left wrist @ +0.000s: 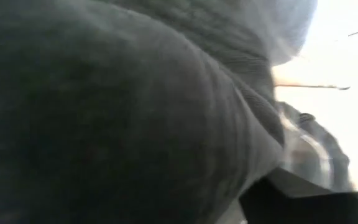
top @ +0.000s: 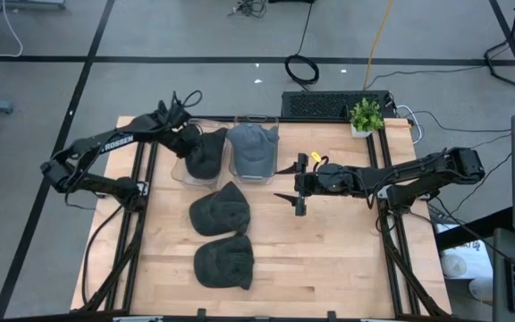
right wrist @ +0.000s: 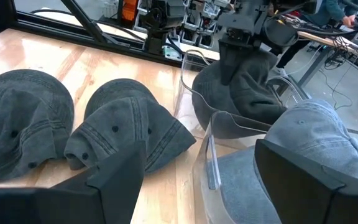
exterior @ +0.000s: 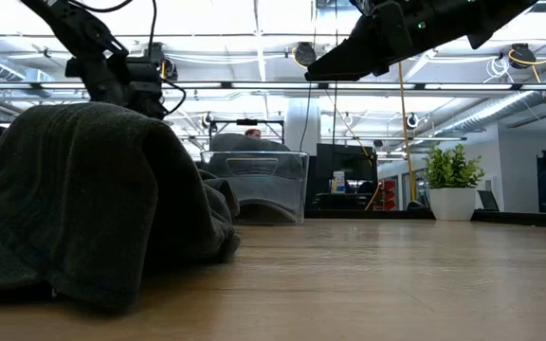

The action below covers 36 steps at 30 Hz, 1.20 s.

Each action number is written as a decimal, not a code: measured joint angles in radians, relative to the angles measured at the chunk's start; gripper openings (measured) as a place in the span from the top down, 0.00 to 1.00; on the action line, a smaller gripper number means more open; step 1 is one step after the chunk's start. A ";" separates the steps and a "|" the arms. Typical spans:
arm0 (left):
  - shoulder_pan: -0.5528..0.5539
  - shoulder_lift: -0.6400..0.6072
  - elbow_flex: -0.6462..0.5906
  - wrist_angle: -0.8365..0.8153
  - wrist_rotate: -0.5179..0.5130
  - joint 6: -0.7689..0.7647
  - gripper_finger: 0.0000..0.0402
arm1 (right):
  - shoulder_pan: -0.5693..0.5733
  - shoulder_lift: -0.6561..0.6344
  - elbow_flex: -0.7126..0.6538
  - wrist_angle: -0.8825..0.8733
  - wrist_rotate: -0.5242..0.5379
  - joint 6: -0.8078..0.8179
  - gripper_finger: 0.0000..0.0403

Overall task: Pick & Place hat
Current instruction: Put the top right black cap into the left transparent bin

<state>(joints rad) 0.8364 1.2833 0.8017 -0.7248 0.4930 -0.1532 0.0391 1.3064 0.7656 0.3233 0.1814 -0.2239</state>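
A dark grey hat (top: 206,154) lies in the left of two clear bins (top: 186,170) at the table's far side, its cloth bunched up over the rim (right wrist: 241,93). My left gripper (top: 190,139) is right over this hat (right wrist: 235,53), and the hat's cloth fills the left wrist view (left wrist: 135,112). A lighter grey hat (top: 253,148) fills the right bin (right wrist: 309,143). Two more dark hats (top: 219,207) (top: 224,262) rest crown up on the wood. My right gripper (top: 290,183) hovers open to the right of the bins, nothing between its fingers (right wrist: 210,186).
A potted plant (top: 366,116) and a black keyboard (top: 333,105) sit at the far right edge. The near dark hat (exterior: 93,189) fills the left of the low view. Bare wood (top: 329,250) lies to the right of the two loose hats.
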 joint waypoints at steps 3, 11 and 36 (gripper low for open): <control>-0.003 0.000 0.000 -0.028 -0.081 0.000 0.46 | 0.000 0.000 0.000 0.000 0.000 0.000 0.29; -0.002 -0.001 0.000 -0.077 -0.162 -0.041 0.15 | 0.000 0.000 0.000 0.000 0.000 0.000 0.29; 0.000 -0.003 0.236 -0.340 -0.535 -0.119 0.01 | 0.000 0.000 0.000 -0.003 0.000 0.002 0.29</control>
<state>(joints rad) 0.8364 1.2800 1.0380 -1.0648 -0.0418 -0.2722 0.0391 1.3064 0.7654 0.3206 0.1814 -0.2214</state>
